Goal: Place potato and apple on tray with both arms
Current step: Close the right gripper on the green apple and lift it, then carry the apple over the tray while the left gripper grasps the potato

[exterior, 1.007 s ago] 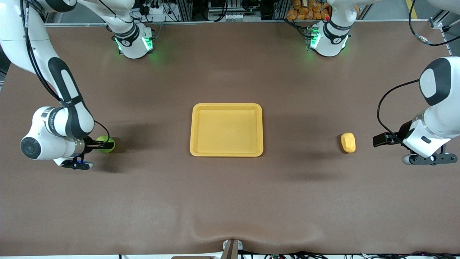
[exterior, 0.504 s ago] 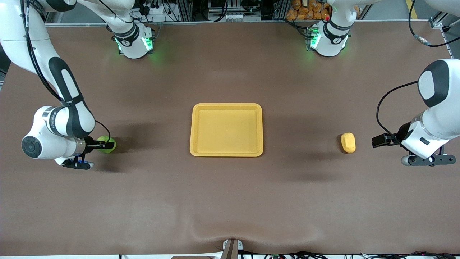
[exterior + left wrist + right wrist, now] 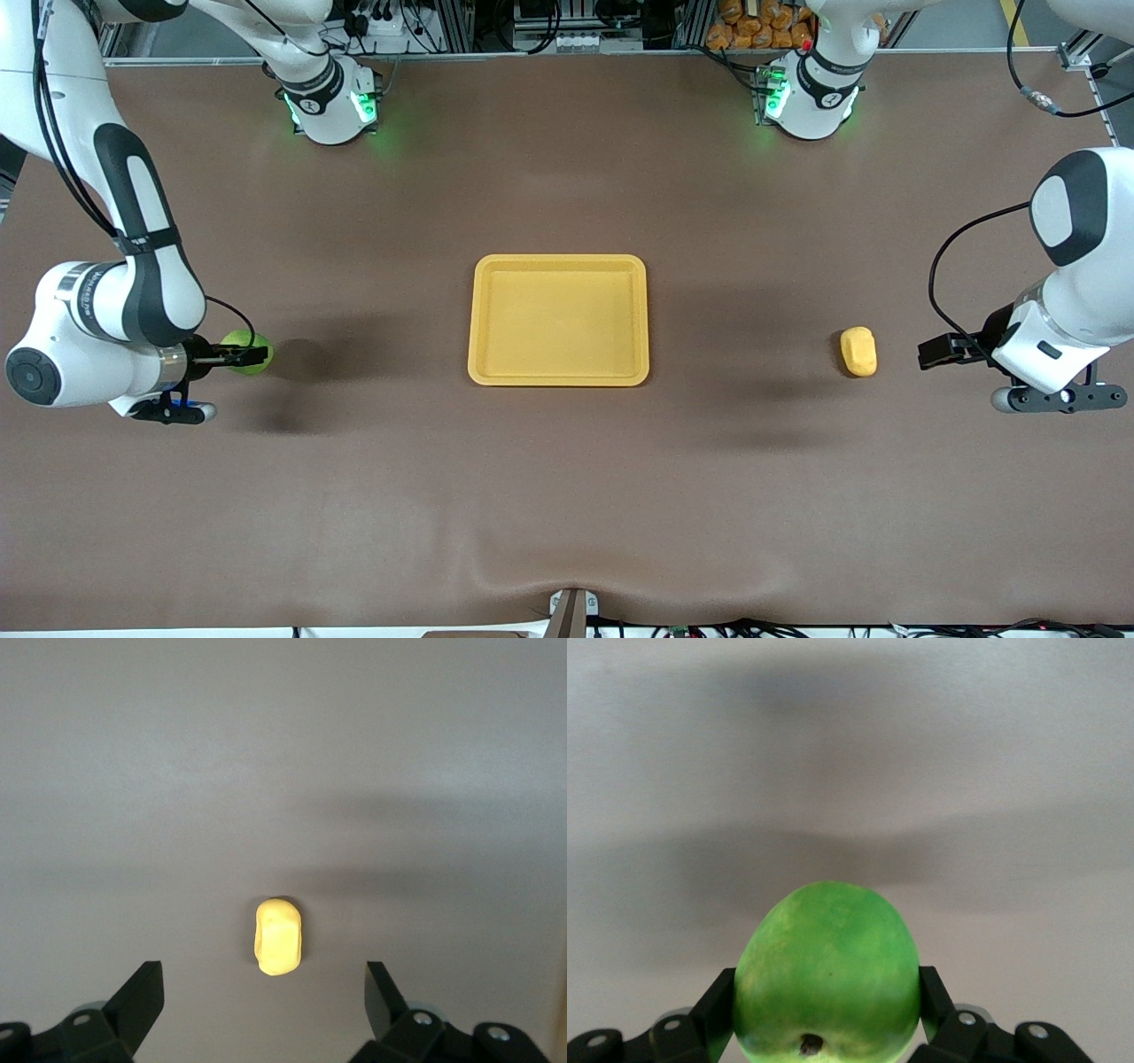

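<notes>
The green apple (image 3: 249, 351) sits between the fingers of my right gripper (image 3: 241, 356) near the right arm's end of the table. In the right wrist view the apple (image 3: 828, 966) fills the right gripper (image 3: 829, 997), with both pads pressed on its sides. The yellow potato (image 3: 858, 351) lies on the table toward the left arm's end. My left gripper (image 3: 941, 347) is open and empty high above it. In the left wrist view the potato (image 3: 278, 936) lies ahead of the spread left gripper (image 3: 264, 994). The yellow tray (image 3: 558, 319) is empty at the table's middle.
The brown mat (image 3: 567, 496) has a wrinkle at its edge nearest the front camera. The two arm bases (image 3: 330, 102) stand along the table's edge farthest from that camera. Orange objects (image 3: 753, 27) lie past that edge.
My right arm has risen a little with the apple held in its gripper. My left arm has barely shifted. The potato and tray have not moved.
</notes>
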`<state>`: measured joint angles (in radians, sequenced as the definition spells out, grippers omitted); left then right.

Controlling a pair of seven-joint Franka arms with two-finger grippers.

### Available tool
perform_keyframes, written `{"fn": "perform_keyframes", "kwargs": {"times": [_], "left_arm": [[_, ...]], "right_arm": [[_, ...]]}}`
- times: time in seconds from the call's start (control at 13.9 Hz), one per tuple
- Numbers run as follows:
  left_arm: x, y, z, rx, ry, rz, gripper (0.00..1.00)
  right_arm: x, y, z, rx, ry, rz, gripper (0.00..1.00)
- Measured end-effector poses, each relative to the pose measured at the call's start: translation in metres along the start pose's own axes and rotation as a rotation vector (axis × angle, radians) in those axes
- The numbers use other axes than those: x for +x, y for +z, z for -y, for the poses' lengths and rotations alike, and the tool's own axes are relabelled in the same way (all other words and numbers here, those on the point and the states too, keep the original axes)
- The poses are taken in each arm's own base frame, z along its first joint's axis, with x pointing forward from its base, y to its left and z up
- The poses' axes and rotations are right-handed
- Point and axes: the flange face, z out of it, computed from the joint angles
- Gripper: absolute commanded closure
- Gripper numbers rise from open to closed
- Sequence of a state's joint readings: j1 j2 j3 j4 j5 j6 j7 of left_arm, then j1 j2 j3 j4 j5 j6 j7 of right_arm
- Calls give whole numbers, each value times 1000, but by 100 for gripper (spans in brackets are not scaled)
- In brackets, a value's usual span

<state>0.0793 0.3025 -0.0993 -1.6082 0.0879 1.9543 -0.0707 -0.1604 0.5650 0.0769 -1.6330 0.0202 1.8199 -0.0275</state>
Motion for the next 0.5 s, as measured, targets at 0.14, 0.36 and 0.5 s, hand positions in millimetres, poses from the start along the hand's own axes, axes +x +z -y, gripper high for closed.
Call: {"fn": "perform_keyframes", "kwargs": {"times": [0.14, 0.36, 0.5], "left_arm": [[0, 0, 0, 0, 0, -2, 0], [2, 2, 0, -1, 0, -7, 0], [4, 7, 0, -3, 0, -10, 0]], "right_arm": [[-3, -9, 19, -8, -26, -8, 100], [-7, -19, 49, -17, -53, -19, 100], [-12, -25, 70, -17, -36, -25, 100]]}}
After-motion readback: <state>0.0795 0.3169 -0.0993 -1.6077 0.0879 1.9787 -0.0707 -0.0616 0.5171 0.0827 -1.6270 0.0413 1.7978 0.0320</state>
